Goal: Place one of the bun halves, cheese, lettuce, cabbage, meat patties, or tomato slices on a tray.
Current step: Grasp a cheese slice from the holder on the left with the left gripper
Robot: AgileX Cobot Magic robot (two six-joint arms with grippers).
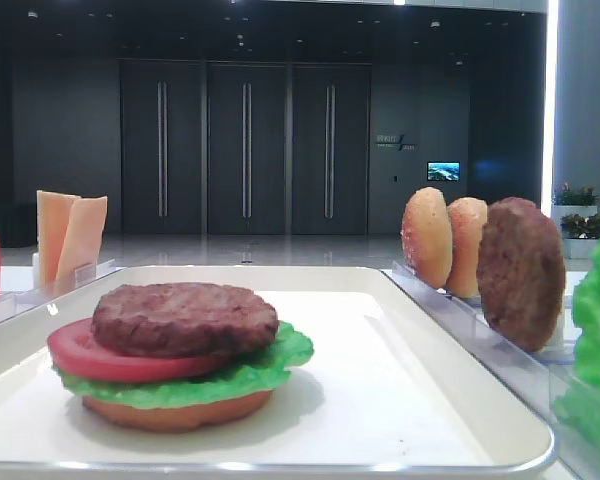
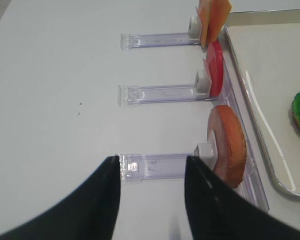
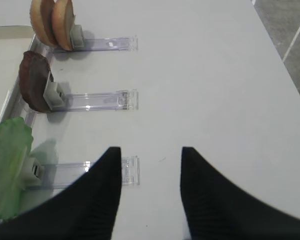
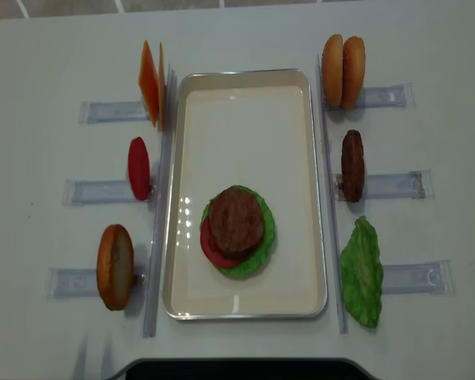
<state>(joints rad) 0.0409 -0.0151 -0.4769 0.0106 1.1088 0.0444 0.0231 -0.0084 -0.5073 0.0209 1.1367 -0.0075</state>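
Cheese (image 4: 149, 82) stands on edge in its far-left rack beside the tray (image 4: 317, 190), so we judge our left tool (image 2: 151, 170), empty and parted, nearer than our right tool (image 3: 151, 160), also parted.

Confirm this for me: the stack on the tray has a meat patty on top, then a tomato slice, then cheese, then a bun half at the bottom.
One layer is wrong. Under the tomato slice lies green lettuce, not cheese; the cheese stands in its rack left of the tray. The low exterior high view shows it. The meat patty on top and bun half at the bottom are right.
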